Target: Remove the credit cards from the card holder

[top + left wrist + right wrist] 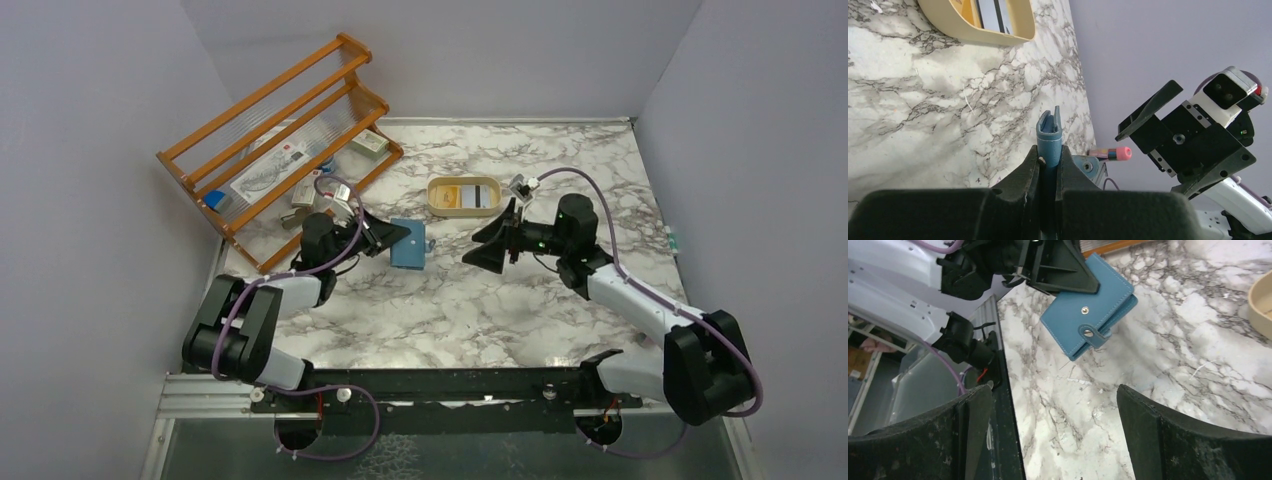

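Observation:
The teal-blue card holder [408, 243] is folded shut and held up off the marble table by my left gripper [385, 236], which is shut on its edge. It shows edge-on in the left wrist view [1049, 135], and with its snap tab in the right wrist view [1089, 305]. Credit cards [466, 195], one yellow and one with a dark stripe, lie in the cream tray [438, 205]; they also show in the left wrist view [993, 12]. My right gripper [492, 243] is open and empty, to the right of the holder, facing it.
An orange wooden rack [280, 140] with white printed packets stands at the back left. Grey walls enclose the table on three sides. A pink-capped item [1113, 152] lies near the right wall.

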